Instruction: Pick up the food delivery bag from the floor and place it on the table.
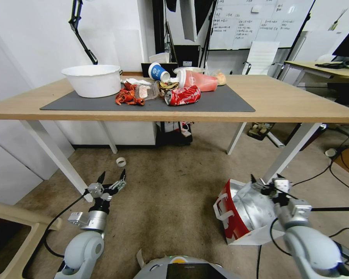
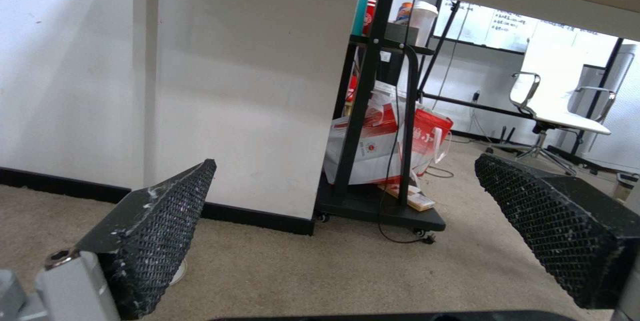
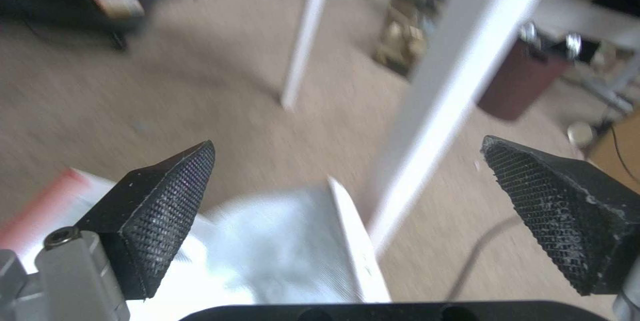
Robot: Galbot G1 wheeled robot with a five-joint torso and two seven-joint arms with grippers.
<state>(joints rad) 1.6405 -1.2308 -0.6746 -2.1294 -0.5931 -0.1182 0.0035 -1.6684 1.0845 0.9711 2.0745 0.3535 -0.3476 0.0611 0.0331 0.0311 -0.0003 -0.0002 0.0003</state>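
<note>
We are looking down at beige carpet under a light-wood bench (image 1: 291,101) with white legs and a dark grey mat (image 1: 228,101), which is carrying a white basin (image 1: 92,80), a crushed red soda can (image 1: 183,95) and other litter (cups, wrappers). The food delivery bag (image 1: 242,213) is sitting on the floor beside the bench's right front leg, foil lining showing. Our right gripper (image 1: 264,179) is hovering over its open top, fingers (image 3: 157,211) apart. Our left gripper (image 1: 112,176) is waiting low above the carpet, fingers spread too. A whiteboard (image 1: 256,23) and white chair (image 1: 261,57) are standing behind.
</note>
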